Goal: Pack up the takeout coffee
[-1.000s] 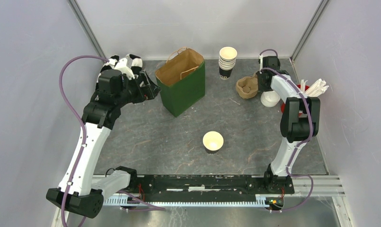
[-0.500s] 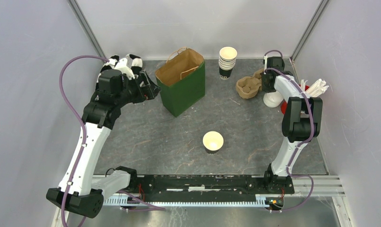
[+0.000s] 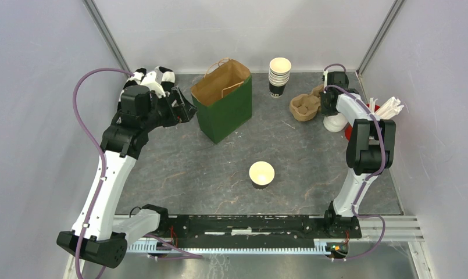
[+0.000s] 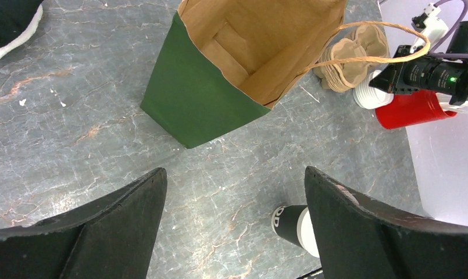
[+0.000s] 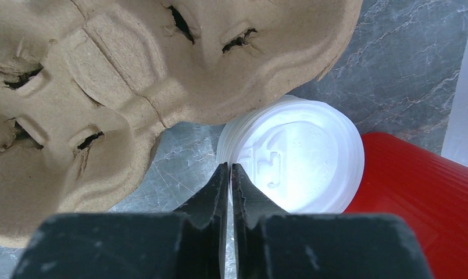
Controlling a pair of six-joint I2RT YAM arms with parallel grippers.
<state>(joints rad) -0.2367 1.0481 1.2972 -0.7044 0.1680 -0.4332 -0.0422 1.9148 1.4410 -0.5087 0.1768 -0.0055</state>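
Right gripper (image 5: 229, 168) is down at the lids (image 5: 295, 157), far right of the bag (image 3: 222, 107), fingers squeezed together at the top lid's rim. Whether they've nipped it, I can't tell. A lid comes first, I'd say, since the cup (image 3: 261, 173) stands topless out in front of the bag. Left gripper (image 4: 234, 174) hangs just left of the bag, jaws wide apart, waiting idle.

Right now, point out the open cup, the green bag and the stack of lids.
open cup (image 3: 261, 172), top external view, its cream inside.
green bag (image 3: 222, 116), top external view, its green front face.
stack of lids (image 5: 301, 157), right wrist view, the top lid's face.
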